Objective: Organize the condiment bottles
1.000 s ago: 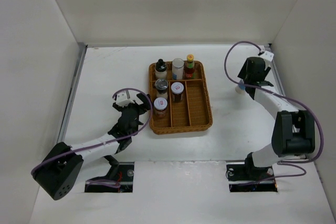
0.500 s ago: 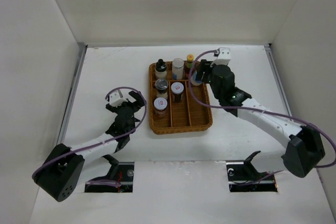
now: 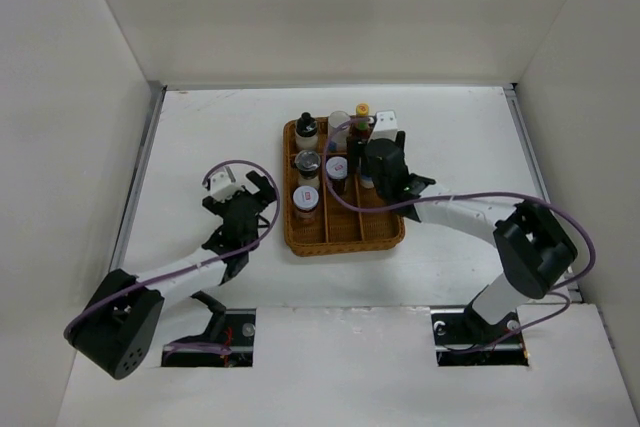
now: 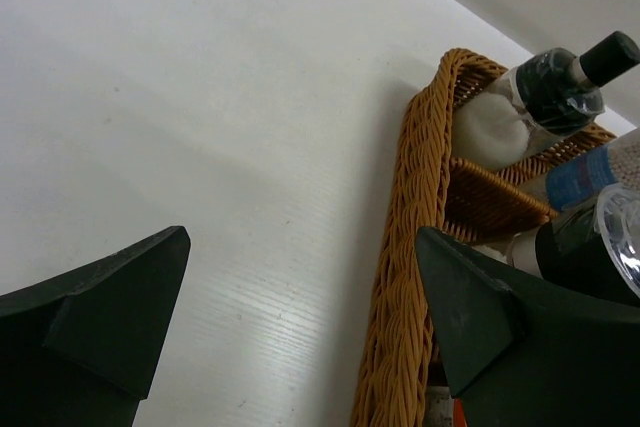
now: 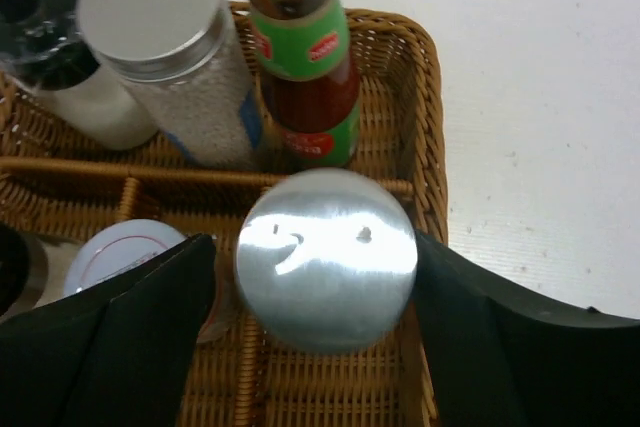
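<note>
Our right end effector (image 5: 312,247) straddles the silver-lidded jar (image 5: 325,292) standing at the right of the wicker tray (image 5: 428,137), just near of the yellow-capped red bottle (image 5: 305,77); gripping or not, we cannot tell. Our left end effector (image 4: 300,242) gapes empty left of the tray

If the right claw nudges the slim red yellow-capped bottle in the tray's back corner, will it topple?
Probably tippy: the red bottle is tall and narrow. But the wicker tray wall and the grey-lidded jar stand close beside it, so it would likely lean rather than fall flat.
</note>
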You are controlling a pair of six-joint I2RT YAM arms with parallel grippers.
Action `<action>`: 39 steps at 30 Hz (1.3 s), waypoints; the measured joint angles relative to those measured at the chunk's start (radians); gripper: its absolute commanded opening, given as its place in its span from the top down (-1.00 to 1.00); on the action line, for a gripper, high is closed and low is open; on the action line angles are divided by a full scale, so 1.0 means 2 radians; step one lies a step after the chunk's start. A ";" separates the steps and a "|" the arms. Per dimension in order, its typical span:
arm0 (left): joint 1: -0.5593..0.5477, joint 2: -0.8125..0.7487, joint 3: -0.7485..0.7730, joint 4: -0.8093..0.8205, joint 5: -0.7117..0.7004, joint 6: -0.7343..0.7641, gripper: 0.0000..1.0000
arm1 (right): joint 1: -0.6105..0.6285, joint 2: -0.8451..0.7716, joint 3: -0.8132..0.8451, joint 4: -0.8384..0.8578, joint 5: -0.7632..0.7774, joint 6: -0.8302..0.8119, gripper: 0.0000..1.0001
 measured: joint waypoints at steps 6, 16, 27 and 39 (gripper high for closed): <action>-0.009 0.029 0.058 -0.063 -0.001 -0.006 -1.00 | 0.014 -0.025 -0.013 0.018 0.018 -0.002 -1.00; -0.018 -0.008 0.096 -0.149 -0.002 -0.007 -1.00 | -0.032 -0.289 -0.187 0.074 0.075 0.091 -1.00; -0.014 0.021 0.093 -0.156 -0.001 -0.011 -1.00 | -0.201 -0.309 -0.334 0.094 0.023 0.288 -1.00; -0.011 0.021 0.093 -0.156 0.001 -0.013 -1.00 | -0.201 -0.280 -0.333 0.118 -0.025 0.314 -1.00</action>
